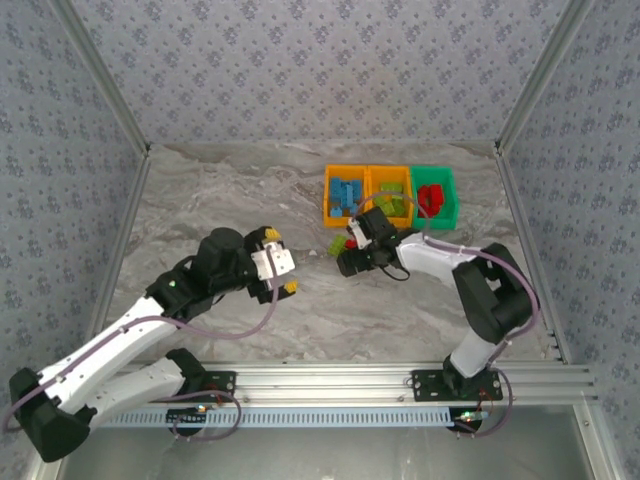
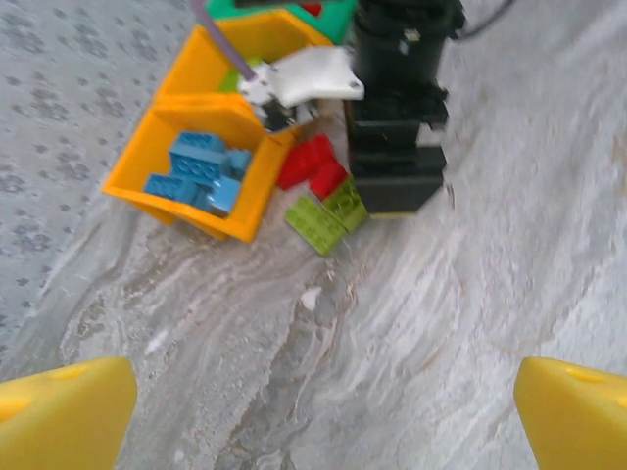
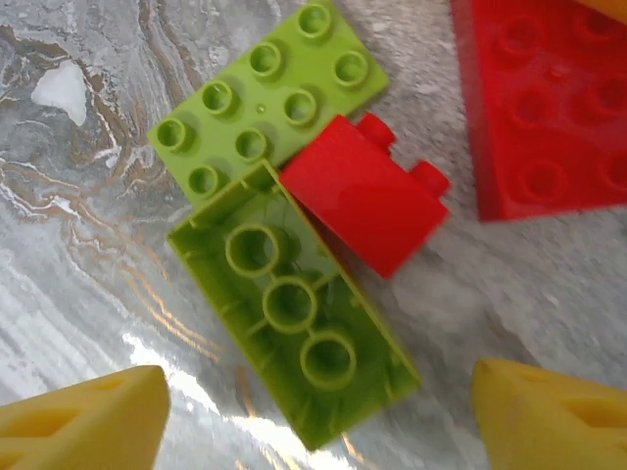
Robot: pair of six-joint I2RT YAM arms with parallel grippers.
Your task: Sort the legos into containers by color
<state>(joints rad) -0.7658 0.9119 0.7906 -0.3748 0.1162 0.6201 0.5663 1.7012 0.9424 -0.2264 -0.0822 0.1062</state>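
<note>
1. Now my right jaws hang spread over the upturned lime lego (image 3: pixel 294 313) on the table (image 1: pixel 220 190), ready to pinch.
2. Left jaws gape empty, well left of the containers (image 1: pixel 388 168).

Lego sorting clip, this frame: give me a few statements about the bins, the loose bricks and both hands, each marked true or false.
1. The blue bricks lie in an orange bin. True.
2. The green bin holds lime green bricks. False: it holds red bricks.
3. One loose lime green brick lies on the table with its hollow underside up. True.
4. The left hand grips a blue brick. False: it is open and holds nothing.
5. The right hand is shut on a red brick. False: it is open over that upturned brick.
</note>
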